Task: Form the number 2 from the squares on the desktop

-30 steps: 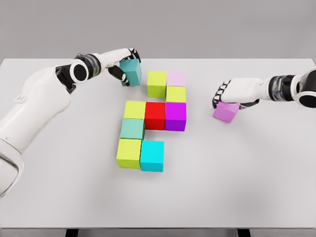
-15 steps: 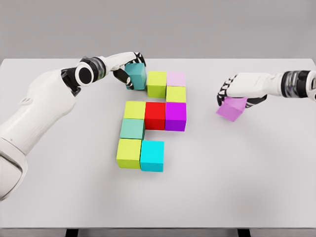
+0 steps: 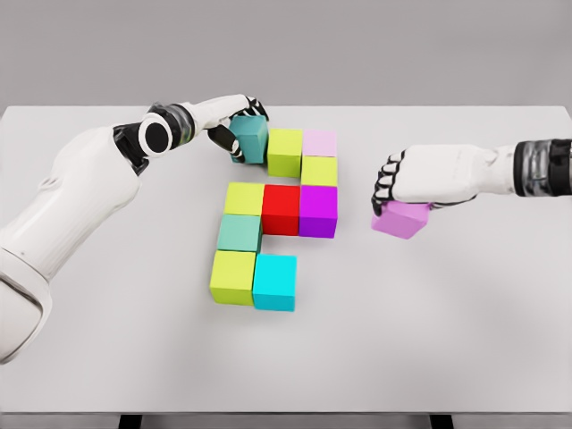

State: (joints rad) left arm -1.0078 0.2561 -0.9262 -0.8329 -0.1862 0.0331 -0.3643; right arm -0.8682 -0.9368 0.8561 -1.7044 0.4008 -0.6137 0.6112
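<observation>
Left hand [image 3: 234, 128] fingers clamped on teal cube [image 3: 250, 139], set against the left face of the lime cube [image 3: 285, 151] in the top row. Right hand [image 3: 413, 177] fingers curled over violet cube [image 3: 399, 219], tilted, well right of the magenta cube [image 3: 318, 211]. Between the hands: pink cube [image 3: 320, 143], red cube [image 3: 281, 208], cyan cube [image 3: 275, 281] at the formation's lower end. White tabletop [image 3: 465, 322] beneath.
</observation>
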